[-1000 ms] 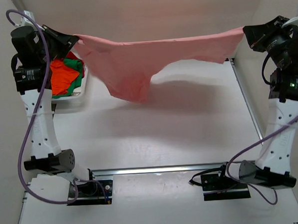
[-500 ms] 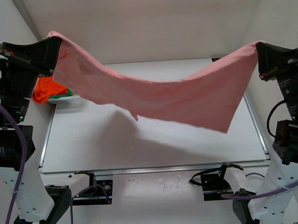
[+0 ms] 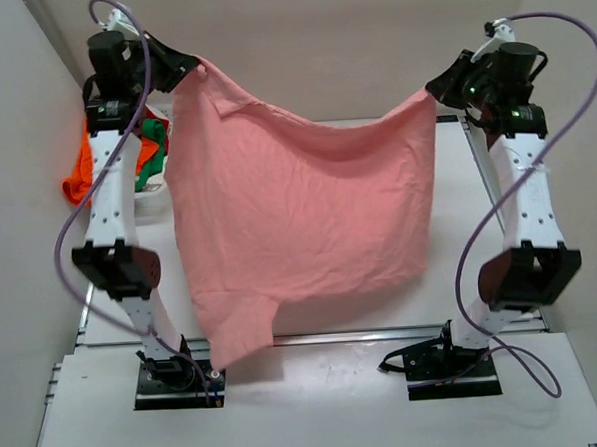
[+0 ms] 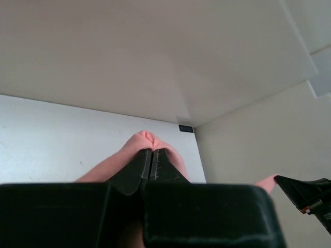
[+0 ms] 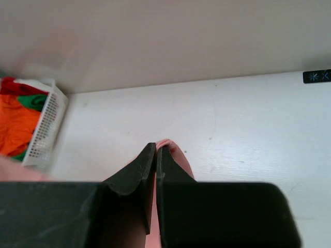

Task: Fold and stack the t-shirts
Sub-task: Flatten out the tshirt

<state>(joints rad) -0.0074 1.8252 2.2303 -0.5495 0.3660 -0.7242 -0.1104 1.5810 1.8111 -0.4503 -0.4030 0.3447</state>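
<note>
At the far left, a white basket (image 5: pixel 45 129) stands on the table (image 3: pixel 464 225). It holds the orange t-shirt (image 3: pixel 76 180), the green t-shirt (image 3: pixel 153 156) and the red t-shirt (image 3: pixel 154 124), bunched together.

My left gripper (image 3: pixel 185 67) is raised high at the rear left. Its jaws are pressed together on one upper corner of the salmon pink t-shirt (image 3: pixel 298 213), and a fold of cloth shows just past the fingertips in the left wrist view.

The t-shirt hangs as a sheet between both grippers, above the table. Its top edge sags in the middle, and its lower left part hangs down in front of my left arm's base.

My right gripper (image 3: pixel 437 89) is raised at the rear right. Its jaws are pinched on the opposite upper corner.
</note>
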